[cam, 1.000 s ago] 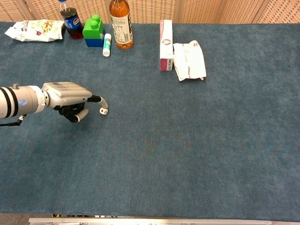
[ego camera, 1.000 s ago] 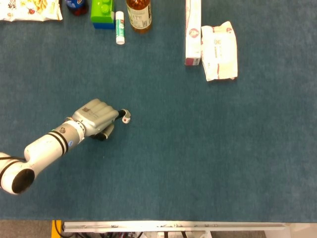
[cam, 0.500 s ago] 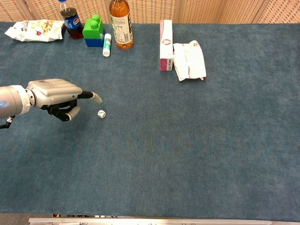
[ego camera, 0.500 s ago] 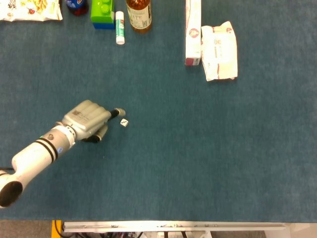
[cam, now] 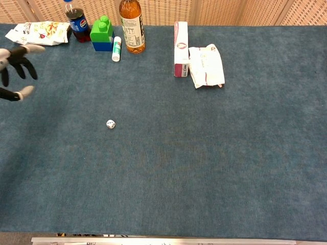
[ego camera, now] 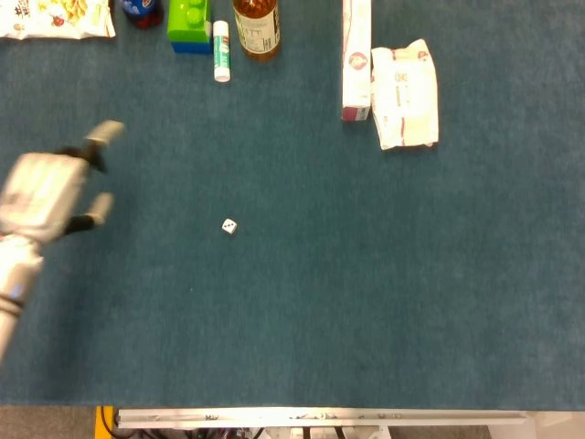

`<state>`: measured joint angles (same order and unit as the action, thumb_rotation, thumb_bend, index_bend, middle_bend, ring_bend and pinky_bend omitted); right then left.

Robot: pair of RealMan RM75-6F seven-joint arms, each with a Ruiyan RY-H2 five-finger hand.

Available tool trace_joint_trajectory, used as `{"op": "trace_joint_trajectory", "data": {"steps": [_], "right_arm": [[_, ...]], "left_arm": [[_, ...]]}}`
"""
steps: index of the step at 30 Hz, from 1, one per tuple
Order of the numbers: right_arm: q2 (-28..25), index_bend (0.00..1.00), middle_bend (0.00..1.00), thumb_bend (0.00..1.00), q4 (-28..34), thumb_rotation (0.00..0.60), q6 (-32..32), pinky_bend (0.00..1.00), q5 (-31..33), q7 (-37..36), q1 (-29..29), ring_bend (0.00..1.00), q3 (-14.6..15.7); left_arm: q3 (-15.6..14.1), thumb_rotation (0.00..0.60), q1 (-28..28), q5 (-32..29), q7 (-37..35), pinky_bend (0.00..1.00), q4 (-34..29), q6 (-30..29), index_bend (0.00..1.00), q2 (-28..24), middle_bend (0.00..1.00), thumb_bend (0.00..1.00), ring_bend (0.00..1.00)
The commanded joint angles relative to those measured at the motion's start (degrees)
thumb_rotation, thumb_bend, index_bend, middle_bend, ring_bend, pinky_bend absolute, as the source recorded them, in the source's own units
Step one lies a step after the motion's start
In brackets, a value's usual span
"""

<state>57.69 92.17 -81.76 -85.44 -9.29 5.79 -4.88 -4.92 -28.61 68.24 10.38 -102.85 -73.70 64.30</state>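
Worktop with blue carpet-like covering [ego camera: 384, 302], seen from head and chest views. Small white die with dark pips [ego camera: 228, 226] lies alone near the centre-left of the surface, flat on one face. Left robot hand [ego camera: 46, 197], pale grey and motion-blurred, sits at about 9 o'clock from the die, well apart from it, fingers [cam: 20, 64] spread and holding nothing; the right robot hand appears in neither view. Along the far edge, at 11 to 12 o'clock from the die: crinkled snack bag [cam: 38, 31], dark cola bottle with blue label [cam: 79, 23], green and blue toy brick [cam: 102, 33], white and green lip-balm tube [cam: 116, 49], amber drink bottle [cam: 132, 25]. At 1 o'clock: white and red carton [cam: 180, 49] lying lengthwise just beside a white soft wipes pack [cam: 206, 66]. Handling judgement: the die is light, rigid and smooth, liable to roll or skid on the nap; a fingertip pinch across two opposite side faces should suit it best.
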Motion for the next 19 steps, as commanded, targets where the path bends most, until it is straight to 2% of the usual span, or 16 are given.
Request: {"op": "trace_joint_trajectory", "data": {"steps": [1, 4, 7, 12, 19], "right_arm": [[0.09, 0.21, 0.26, 0.29, 0.02, 0.6, 0.44, 0.17, -0.52, 0.11, 0.4, 0.14, 0.21], [0.2, 0.21, 0.26, 0.28, 0.14, 0.6, 0.6, 0.17, -1.24, 0.13, 0.74, 0.14, 0.42], [0.23, 0.21, 0.26, 0.28, 0.33, 0.6, 1.04, 0.17, -2.28, 0.52, 1.09, 0.14, 0.99], [0.49, 0.21, 0.26, 0.28, 0.42, 0.6, 1.39, 0.17, -3.27, 0.66, 1.33, 0.14, 1.65], [1.01, 0.21, 0.26, 0.29, 0.79, 0.6, 0.7, 0.17, -4.01, 1.28, 1.28, 0.14, 2.07]], "left_arm": [[0.37, 0.6, 7.36, 1.02, -1.47, 0.37, 0.83, -8.6, 0.05, -0.35, 0.28, 0.36, 0.25], [0.14, 0.6, 11.22, 3.22, -2.18, 0.31, 2.0, -13.72, 0.05, 0.36, 0.24, 0.36, 0.21], [-0.04, 0.6, 14.29, 4.01, -2.18, 0.31, 2.0, -16.78, 0.06, 0.46, 0.24, 0.36, 0.21], [0.15, 0.6, 16.69, 4.94, -2.43, 0.3, 2.0, -18.86, 0.06, 0.69, 0.24, 0.36, 0.21], [0.81, 0.6, 20.25, 9.27, -3.34, 0.3, 3.52, -22.35, 0.06, 1.92, 0.24, 0.36, 0.21]]}}
